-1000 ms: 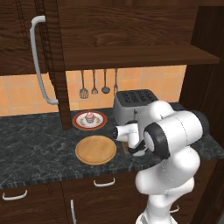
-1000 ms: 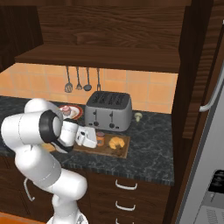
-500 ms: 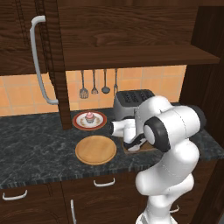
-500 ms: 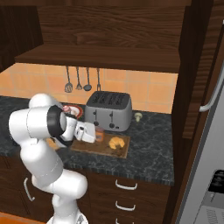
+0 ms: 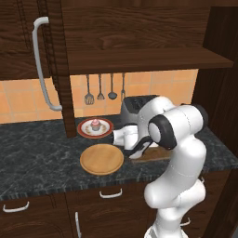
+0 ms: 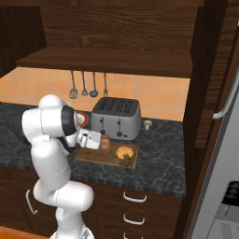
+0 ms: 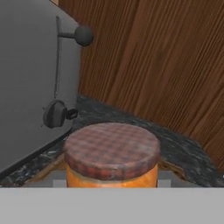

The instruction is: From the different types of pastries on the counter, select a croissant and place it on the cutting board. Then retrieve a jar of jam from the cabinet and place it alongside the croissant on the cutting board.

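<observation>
My gripper (image 6: 100,141) is shut on the jar of jam (image 6: 106,142), a small orange jar held at the back left of the cutting board (image 6: 108,157), just in front of the toaster. I cannot tell whether the jar touches the board. The croissant (image 6: 124,151) lies on the board to the jar's right. In the hand view the jar's checked lid (image 7: 112,150) sits close in front, with board edges (image 7: 47,172) below it. From the left base view my gripper (image 5: 138,148) hangs over the board (image 5: 157,155). The pink cupcake (image 5: 95,124) stands on its plate on the counter (image 5: 37,153).
A grey toaster (image 6: 115,118) stands right behind the board and fills the left of the hand view (image 7: 30,87). A round light-wood plate (image 5: 102,159) lies left of the board. Utensils (image 5: 100,90) hang on the wall under the cabinet shelf (image 6: 107,60). A tall door handle (image 5: 42,65) hangs at left.
The arm's elbow has risen and swung back toward the wall. The hand with the jar has shifted only slightly, staying over the board's back left part.
</observation>
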{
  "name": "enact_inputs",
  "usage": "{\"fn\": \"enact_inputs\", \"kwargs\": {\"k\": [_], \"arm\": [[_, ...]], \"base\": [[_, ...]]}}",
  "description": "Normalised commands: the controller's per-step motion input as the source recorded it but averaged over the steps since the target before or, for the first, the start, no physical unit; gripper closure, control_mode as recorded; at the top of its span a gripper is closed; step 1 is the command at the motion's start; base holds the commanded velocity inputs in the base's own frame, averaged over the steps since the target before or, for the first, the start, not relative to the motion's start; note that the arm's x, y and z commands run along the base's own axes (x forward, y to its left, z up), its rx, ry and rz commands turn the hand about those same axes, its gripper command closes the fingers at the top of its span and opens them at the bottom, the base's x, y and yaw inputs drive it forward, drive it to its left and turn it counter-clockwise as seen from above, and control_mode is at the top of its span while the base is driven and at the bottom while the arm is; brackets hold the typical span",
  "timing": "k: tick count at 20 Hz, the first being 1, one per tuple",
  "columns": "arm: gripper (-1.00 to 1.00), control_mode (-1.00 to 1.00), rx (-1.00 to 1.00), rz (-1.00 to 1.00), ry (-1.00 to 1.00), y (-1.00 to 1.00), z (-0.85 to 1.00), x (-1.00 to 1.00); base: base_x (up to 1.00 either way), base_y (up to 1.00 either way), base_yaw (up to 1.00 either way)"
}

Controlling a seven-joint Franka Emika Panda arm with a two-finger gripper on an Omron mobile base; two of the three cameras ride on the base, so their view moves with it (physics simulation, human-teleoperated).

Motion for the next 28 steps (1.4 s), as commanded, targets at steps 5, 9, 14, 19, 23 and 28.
{"fn": "enact_inputs", "kwargs": {"k": [5,9,14,19,23,28], "arm": [[-1.00,-1.00,0.00,-0.02,-0.11,0.03,-0.32,-0.10],[-1.00,-1.00,0.00,-0.07,0.00,-0.13,-0.12,-0.49],[-1.00,-1.00,0.00,-0.07,-0.04,-0.25,-0.05,-0.67],[-1.00,-1.00,-0.02,-0.05,-0.13,-0.08,-0.01,-0.48],[-1.00,-1.00,-0.17,0.00,-0.26,0.02,0.08,-0.03],[-1.00,-1.00,-0.28,0.00,-0.28,0.20,0.25,-0.09]], "base": [[0.00,0.00,0.00],[0.00,0.00,0.00],[0.00,0.00,0.00],[0.00,0.00,0.00],[0.00,0.00,0.00],[0.00,0.00,0.00]]}}
